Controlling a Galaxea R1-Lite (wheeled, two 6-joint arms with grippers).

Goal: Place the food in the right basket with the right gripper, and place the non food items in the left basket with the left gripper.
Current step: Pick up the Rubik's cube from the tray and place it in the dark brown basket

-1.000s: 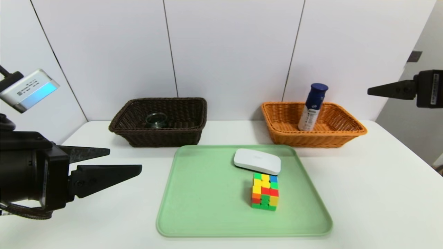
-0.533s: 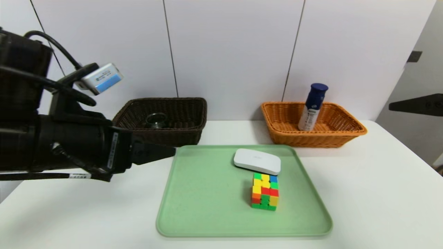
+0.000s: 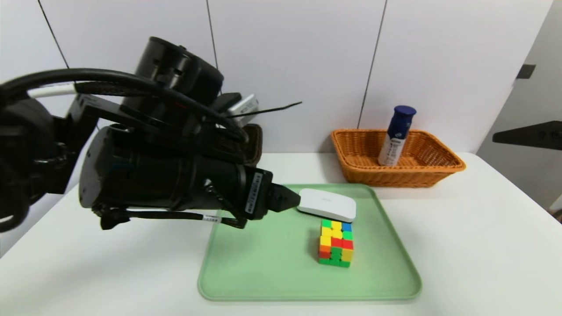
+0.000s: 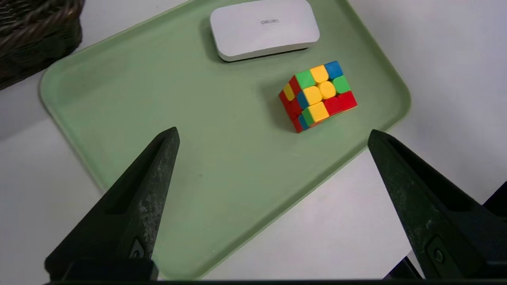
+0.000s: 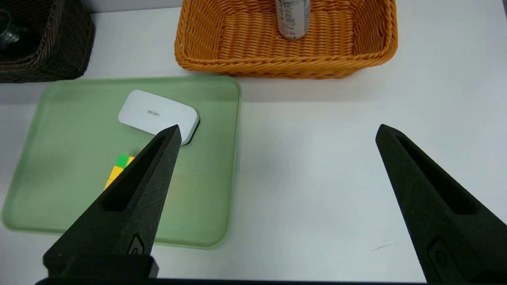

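Observation:
The blue-capped bottle (image 3: 397,136), the food, leans upright inside the orange right basket (image 3: 439,164). A multicoloured cube (image 3: 336,242) and a flat white case (image 3: 326,204) lie on the green tray (image 3: 246,263). My left gripper (image 4: 272,132) hangs open and empty above the tray's left half, short of the cube (image 4: 318,95) and case (image 4: 264,28). My left arm hides most of the dark brown left basket (image 3: 254,140). The glass cup (image 5: 6,33) shows only as a glimpse inside that basket (image 5: 59,43). My right gripper (image 5: 279,128) stays open over bare table, right of the tray.
White wall panels stand close behind both baskets. The white table (image 3: 483,245) has bare surface to the right of and in front of the tray. My bulky left wrist and its cables (image 3: 153,175) fill the left of the head view.
My left arm has swung from the table's left edge rightward over the tray, covering the dark basket. The right gripper drew back to the right edge and then held still.

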